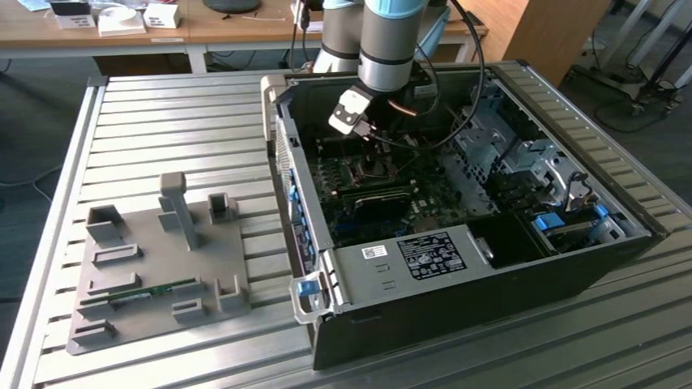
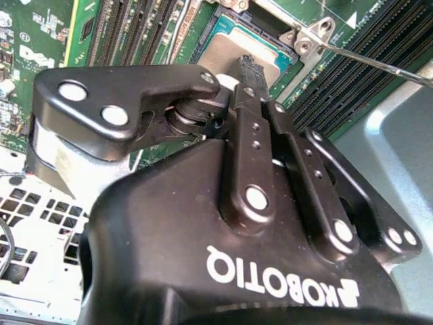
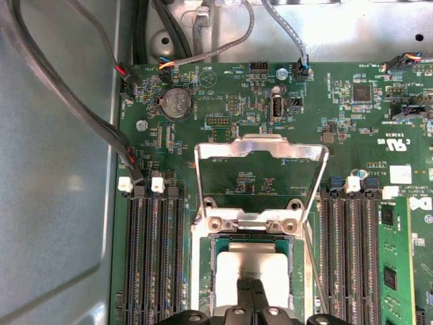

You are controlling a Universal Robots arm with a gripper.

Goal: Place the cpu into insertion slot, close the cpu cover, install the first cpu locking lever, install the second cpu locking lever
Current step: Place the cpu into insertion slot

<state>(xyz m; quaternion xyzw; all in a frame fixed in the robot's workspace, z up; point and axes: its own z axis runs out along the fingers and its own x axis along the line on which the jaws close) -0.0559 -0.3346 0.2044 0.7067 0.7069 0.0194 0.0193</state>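
Gripper (image 3: 252, 284) over cpu (image 3: 260, 261) — (cpu cover (image 3: 260, 143) up)

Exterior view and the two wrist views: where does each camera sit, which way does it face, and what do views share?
Exterior view: off the arm, high over the table, looking down into the open case; the arm reaches in.
First wrist view: on the wrist, facing the board and raised cover; the shut gripper tips show.
Second wrist view: on the wrist, looking along the gripper body toward the cpu.
Shared: both wrist views show the cpu in the slot under the gripper.
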